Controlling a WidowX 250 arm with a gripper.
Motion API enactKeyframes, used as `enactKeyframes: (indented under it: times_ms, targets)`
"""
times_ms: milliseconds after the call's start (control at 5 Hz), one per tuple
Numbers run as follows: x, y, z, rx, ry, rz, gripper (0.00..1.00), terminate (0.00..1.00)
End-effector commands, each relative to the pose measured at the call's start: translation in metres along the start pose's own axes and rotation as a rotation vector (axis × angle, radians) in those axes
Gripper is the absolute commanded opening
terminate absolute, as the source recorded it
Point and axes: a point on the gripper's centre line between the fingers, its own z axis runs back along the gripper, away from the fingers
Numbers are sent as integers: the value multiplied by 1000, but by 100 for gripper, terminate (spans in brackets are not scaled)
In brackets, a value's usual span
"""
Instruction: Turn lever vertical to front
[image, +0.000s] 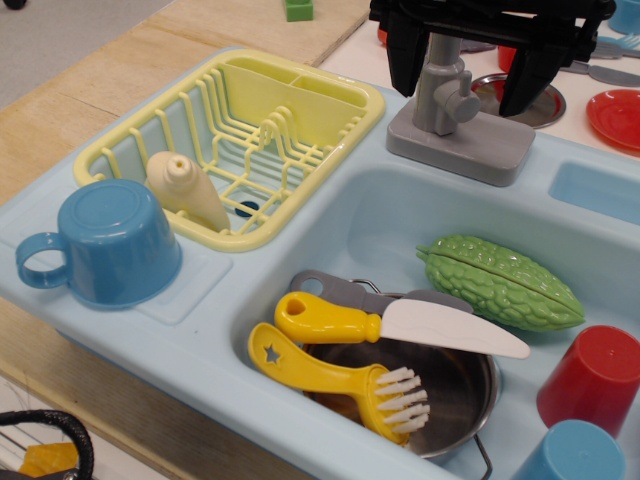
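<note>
Here the claw (466, 72) hangs over the rear ledge of the pale blue toy sink (330, 210), its two black fingers (408, 62) spread apart and straddling the grey tap post (440, 95). The lever (463, 103), a short rounded grey stub, projects from the post's side toward the viewer's right and sits in the gap between the fingers; neither finger can be seen touching it. The post rises from a rectangular grey base (462, 147) on the ledge behind the basin.

In the basin lie a green bitter gourd (500, 282), a metal pot (450, 390), a yellow-handled knife (400, 325) and a yellow brush (345, 380). A yellow dish rack (240, 140) holds a cream bottle (188, 190), with a blue cup (105, 245) beside it. A red cup (592, 378) stands at the lower right.

Risks, as judged from this arrangement: the stub is small and rounded, so a finger pressing off-centre would probably slide over it without turning it. The left finger stands close to the post; closing or sweeping from here may load the post instead of the lever, tipping or shifting the base if it is not fixed. The claw body hides the post's top, so contact will be difficult to confirm from this view.
</note>
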Motion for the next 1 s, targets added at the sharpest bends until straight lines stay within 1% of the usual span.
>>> enactKeyframes:
  times_ms: [0, 200, 400, 600, 800]
  targets:
    - [0, 0, 0, 0, 0, 0, 100, 0]
    - [10, -1, 0, 3, -25, -20, 100, 0]
    - [17, -2, -2, -1, -17, -32, 100, 0]
    - [23, -4, -3, -2, -31, -50, 100, 0]
    - [32, -7, -2, 4, -26, -64, 100, 0]
